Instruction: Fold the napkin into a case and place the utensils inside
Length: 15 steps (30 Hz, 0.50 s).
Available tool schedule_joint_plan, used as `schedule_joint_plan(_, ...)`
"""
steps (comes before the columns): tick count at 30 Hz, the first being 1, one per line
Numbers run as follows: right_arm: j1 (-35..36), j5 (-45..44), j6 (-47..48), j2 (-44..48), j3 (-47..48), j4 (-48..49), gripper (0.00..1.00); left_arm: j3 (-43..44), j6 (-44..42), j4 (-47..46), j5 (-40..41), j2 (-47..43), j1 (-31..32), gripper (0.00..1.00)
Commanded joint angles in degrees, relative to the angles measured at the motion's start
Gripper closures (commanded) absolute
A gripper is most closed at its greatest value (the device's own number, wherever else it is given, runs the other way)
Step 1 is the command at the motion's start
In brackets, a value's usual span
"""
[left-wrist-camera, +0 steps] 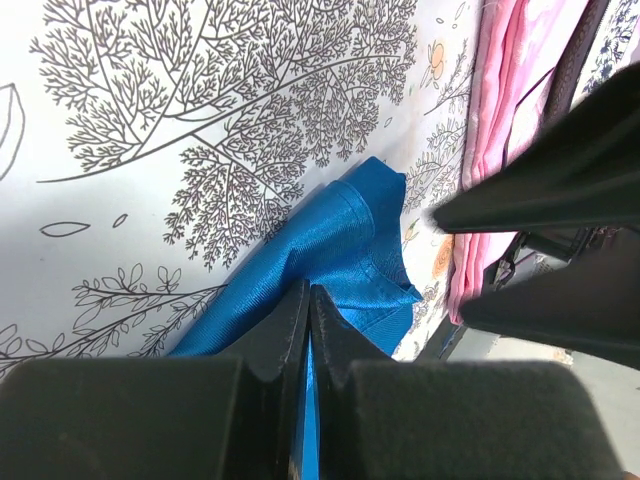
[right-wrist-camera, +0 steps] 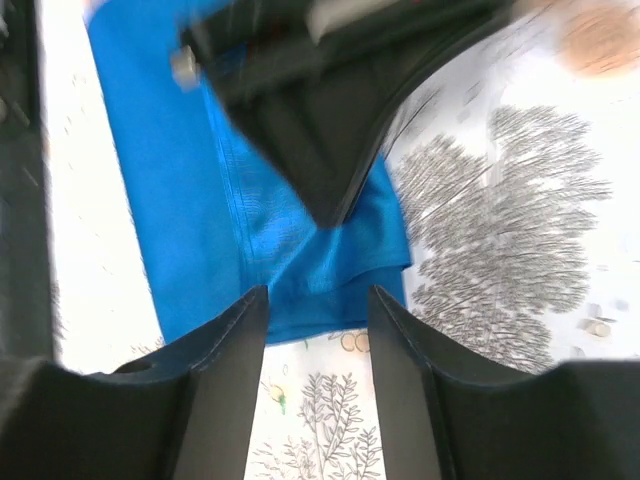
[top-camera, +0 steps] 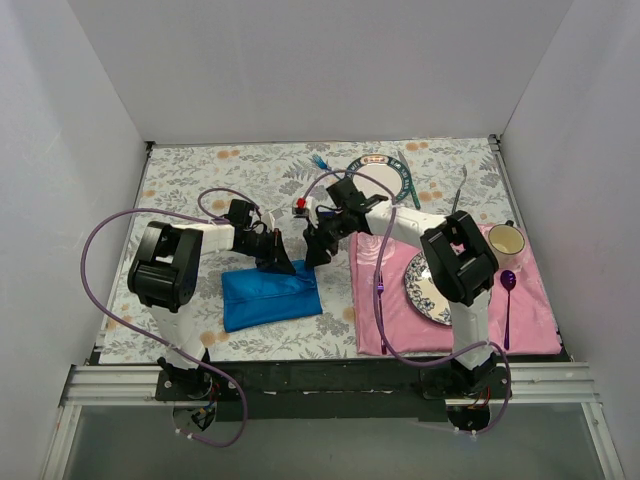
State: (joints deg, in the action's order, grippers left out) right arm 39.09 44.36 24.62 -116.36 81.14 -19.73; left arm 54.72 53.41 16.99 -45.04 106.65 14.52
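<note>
Nearest me, the napkin [top-camera: 268, 300] lies folded into a thick blue band at about 7 o'clock on the table [top-camera: 190, 190]. I judge it is not yet a narrow case.

At its 12 o'clock edge my left pincer [left-wrist-camera: 308, 292] is clenched on the cloth. The wrist view shows a sliver of blue nipped between the fingers, which I read as a hold to anchor or lift that hem for the next fold.

At the napkin's 1 o'clock corner the right pincer [right-wrist-camera: 318, 300] hangs released, jaws apart above the hem with nothing between them, well placed to take that corner.

The pink placemat [top-camera: 390, 325] lies at 3 o'clock of the napkin. Far off at 12 o'clock the light-blue fork [top-camera: 320, 161] waits beside a plate [top-camera: 372, 159]. I cannot pick out the purple knife with certainty.
</note>
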Motion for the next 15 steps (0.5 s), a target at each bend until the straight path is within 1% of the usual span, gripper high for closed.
schedule_joint_plan(1,-2.2,6.3,-20.5,3.2,2.7,9.8,0.47,-0.1,-1.3,3.0,6.3,2.0,0.6,1.00)
schedule_joint_plan(2,-2.2,8.0,-24.1,2.8,2.1,12.6,0.47,-0.1,-1.2,3.0,6.5,2.0,0.6,1.00)
schedule_joint_plan(3,-2.3,8.9,-30.8,2.5,1.4,15.0,0.47,-0.1,-1.1,3.1,6.6,2.2,0.5,1.00)
schedule_joint_plan(5,-2.1,10.7,-37.7,2.2,-1.9,19.2,0.47,-0.1,-1.1,3.2,7.0,2.1,0.6,1.00)
schedule_joint_plan(6,-2.2,11.4,-44.0,1.9,-2.9,25.1,0.46,-0.2,-1.3,3.4,7.1,2.1,0.6,1.00)
schedule_joint_plan(8,-2.1,13.7,-49.4,1.0,-5.4,29.6,0.35,-0.3,-1.6,3.5,7.2,2.1,0.6,1.00)
schedule_joint_plan(9,-2.0,14.3,-52.9,0.9,-6.9,35.7,0.27,-0.5,-1.6,3.5,7.1,2.1,0.6,1.00)
schedule_joint_plan(10,-1.9,14.9,-60.2,0.6,-8.2,40.7,0.19,-0.7,-1.6,3.5,6.8,2.2,0.6,1.00)
schedule_joint_plan(12,-1.7,16.8,-68.0,0.2,-11.3,48.0,0.13,-0.8,-2.0,3.6,6.7,2.3,0.6,1.00)
schedule_joint_plan(13,-1.3,17.1,-73.8,-0.3,-12.1,53.7,0.06,-0.8,-2.2,3.7,6.8,2.6,0.6,1.00)
schedule_joint_plan(15,-0.7,17.6,-79.4,-0.6,-14.9,60.8,0.03,-0.8,-2.3,3.6,6.9,2.7,0.6,1.00)
